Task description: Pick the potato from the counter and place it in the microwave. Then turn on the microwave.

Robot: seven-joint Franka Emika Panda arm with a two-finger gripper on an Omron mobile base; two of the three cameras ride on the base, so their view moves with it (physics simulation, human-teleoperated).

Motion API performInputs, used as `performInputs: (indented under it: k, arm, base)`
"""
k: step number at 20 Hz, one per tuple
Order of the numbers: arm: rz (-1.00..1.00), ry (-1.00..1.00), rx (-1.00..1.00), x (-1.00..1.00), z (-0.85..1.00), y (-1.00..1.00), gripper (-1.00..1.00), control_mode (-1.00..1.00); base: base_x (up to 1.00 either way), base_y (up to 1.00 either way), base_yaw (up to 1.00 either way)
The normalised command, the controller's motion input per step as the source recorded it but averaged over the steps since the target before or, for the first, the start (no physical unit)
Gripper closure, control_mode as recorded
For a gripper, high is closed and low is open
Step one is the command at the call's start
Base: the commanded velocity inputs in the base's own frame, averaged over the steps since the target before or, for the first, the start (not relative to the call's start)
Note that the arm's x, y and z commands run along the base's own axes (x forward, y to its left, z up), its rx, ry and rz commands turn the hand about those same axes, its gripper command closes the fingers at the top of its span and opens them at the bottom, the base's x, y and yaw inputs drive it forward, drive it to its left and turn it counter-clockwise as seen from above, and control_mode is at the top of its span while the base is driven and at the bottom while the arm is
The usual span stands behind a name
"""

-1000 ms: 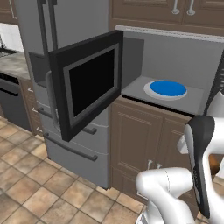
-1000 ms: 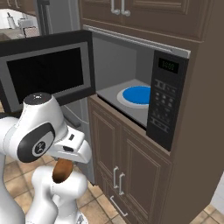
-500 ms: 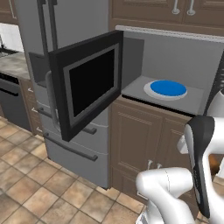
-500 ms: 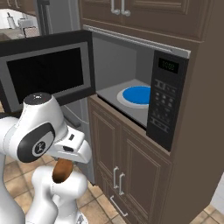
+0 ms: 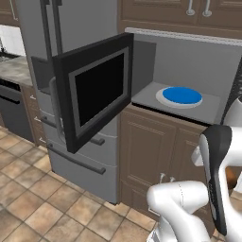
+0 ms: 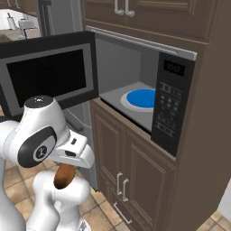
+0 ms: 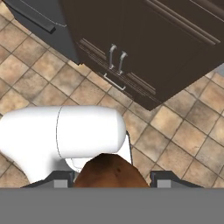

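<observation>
Up above the robot's own base, at about the microwave's height, the gripper (image 6: pixel 67 173) points at the tiled floor with its jaws clamped on the potato (image 6: pixel 64 175). The door (image 5: pixel 97 94) hangs wide open and the blue plate (image 6: pixel 140 98) waits inside. Risks: the round potato could slip during the long move, or the arm could clip the open door or cabinet edge while swinging over.
</observation>
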Motion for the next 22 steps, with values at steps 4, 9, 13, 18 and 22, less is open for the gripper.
performInputs:
  k: [4, 9, 13, 18, 22]
  arm:
    - [0.00, 0.00, 0.00, 0.00, 0.00, 0.00, 1.00, 1.00]
    - [0.00, 0.00, 0.00, 0.00, 0.00, 0.00, 1.00, 1.00]
    - [0.00, 0.00, 0.00, 0.00, 0.00, 0.00, 1.00, 1.00]
    - [0.00, 0.00, 0.00, 0.00, 0.00, 0.00, 1.00, 1.00]
    - [0.00, 0.00, 0.00, 0.00, 0.00, 0.00, 1.00, 1.00]
  base:
    - [0.27, 0.02, 0.00]
    - [0.21, 0.00, 0.00]
    - [0.17, 0.00, 0.00]
    - [0.11, 0.00, 0.00]
    - [0.12, 0.00, 0.00]
